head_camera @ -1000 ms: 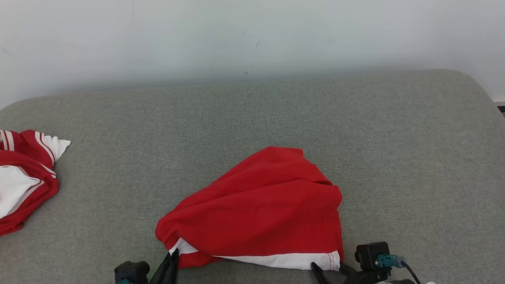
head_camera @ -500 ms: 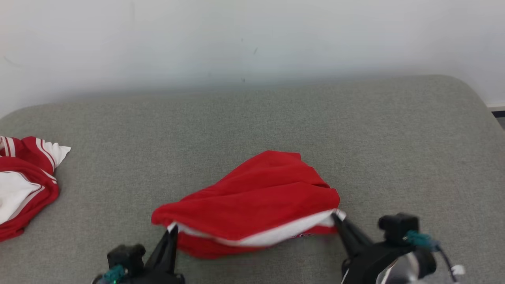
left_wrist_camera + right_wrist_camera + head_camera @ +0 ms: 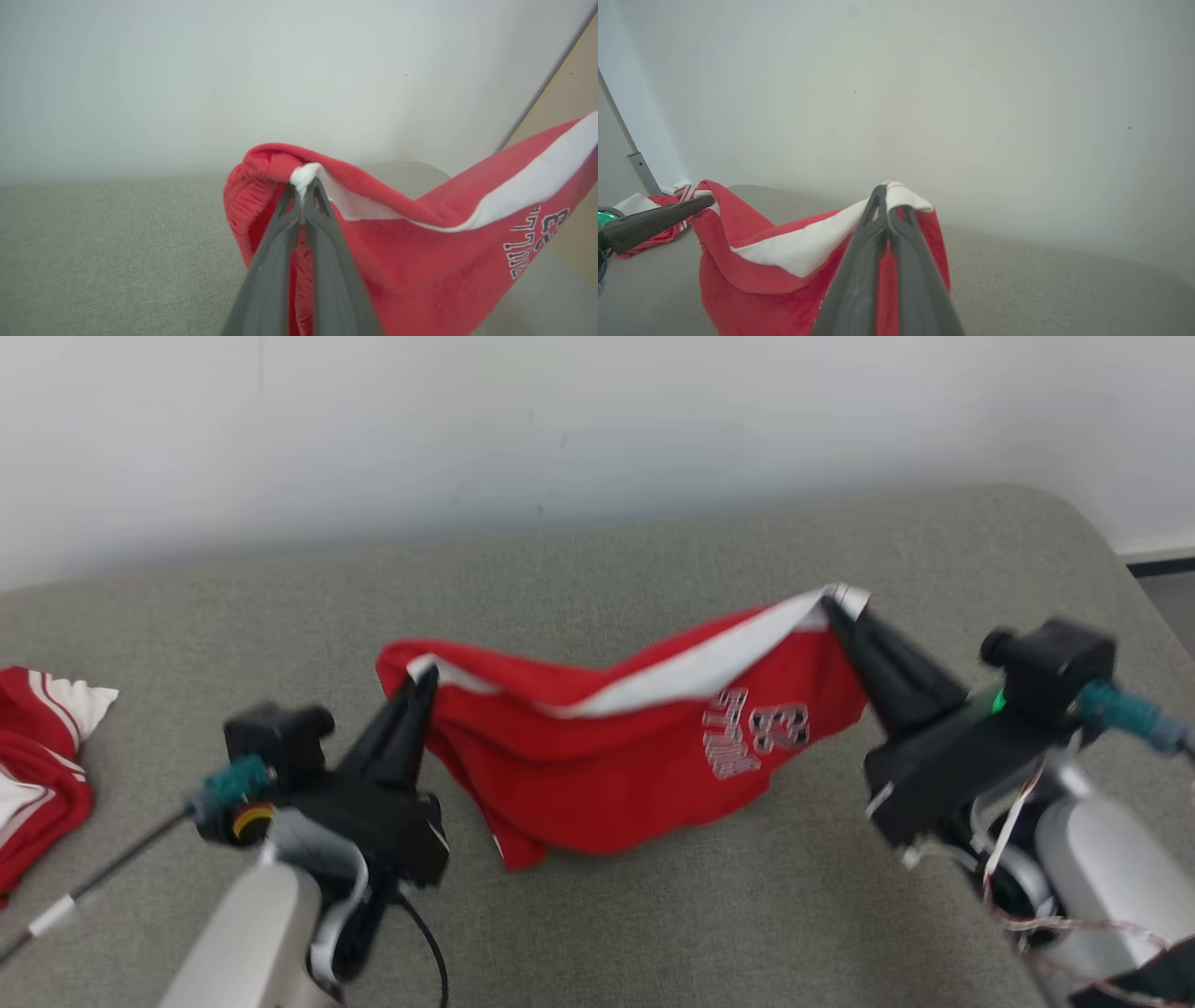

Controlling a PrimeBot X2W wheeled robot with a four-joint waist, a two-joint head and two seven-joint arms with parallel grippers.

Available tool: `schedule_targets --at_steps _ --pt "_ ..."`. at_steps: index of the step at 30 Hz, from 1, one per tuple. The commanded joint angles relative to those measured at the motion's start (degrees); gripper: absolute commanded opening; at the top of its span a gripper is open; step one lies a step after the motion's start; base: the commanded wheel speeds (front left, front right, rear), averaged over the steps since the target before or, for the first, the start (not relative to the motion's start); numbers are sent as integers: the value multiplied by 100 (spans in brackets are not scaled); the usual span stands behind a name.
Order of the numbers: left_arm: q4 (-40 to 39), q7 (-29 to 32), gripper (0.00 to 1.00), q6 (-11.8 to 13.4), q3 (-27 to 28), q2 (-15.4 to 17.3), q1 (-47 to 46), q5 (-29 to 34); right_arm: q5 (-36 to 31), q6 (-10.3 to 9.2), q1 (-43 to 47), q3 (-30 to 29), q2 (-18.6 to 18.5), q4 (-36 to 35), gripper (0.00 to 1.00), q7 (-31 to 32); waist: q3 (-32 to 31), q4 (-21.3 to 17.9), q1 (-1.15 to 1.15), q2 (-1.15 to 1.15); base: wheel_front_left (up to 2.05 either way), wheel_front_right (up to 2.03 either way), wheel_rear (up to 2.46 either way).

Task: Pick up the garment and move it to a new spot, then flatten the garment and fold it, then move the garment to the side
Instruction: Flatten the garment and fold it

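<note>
Pale wall (image 3: 597,420) across the back. Below it, a grey upholstered bench (image 3: 597,915). Strung above the middle of the bench, red shorts (image 3: 607,784), held up by the two ends of the white band (image 3: 691,672) along the upper edge and sagging between them, the right end higher in the head view. Lowest fold close to the bench; touching or not, impossible to tell. At the bench's far left edge, well apart, a crumpled red-and-white garment (image 3: 37,803). Pale left forearm (image 3: 243,933) and right forearm (image 3: 1102,859) reaching in from the lower corners. White block lettering (image 3: 752,733) on the right half of the shorts, too blurred to read. Left jaws pinched together on the band's left end beside the ribbed waistband (image 3: 243,205); right jaws pinched together on its right end.
</note>
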Motion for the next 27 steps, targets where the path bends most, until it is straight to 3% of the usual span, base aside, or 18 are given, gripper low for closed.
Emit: schedule_targets --at_steps 1,13,20,27 --pt "-70 138 0 -1 6 108 -290 -42 -57 7 -364 64 -193 6 0 -56 222 -82 0 -1 0 0 0" --pt "-212 369 0 -6 73 370 -1803 -71 4 6 -2223 489 -800 249 0 -357 1008 -90 0 -1 0 0 0" --pt "-7 125 0 7 384 318 -2999 -344 101 6 -3759 1224 -1046 1096 0 -770 1743 -191 0 -1 0 0 0" --pt "213 -72 0 310 707 247 -4194 -313 -212 5 -5292 1399 -941 2048 0 -1427 2444 -307 0 -1 0 0 0"
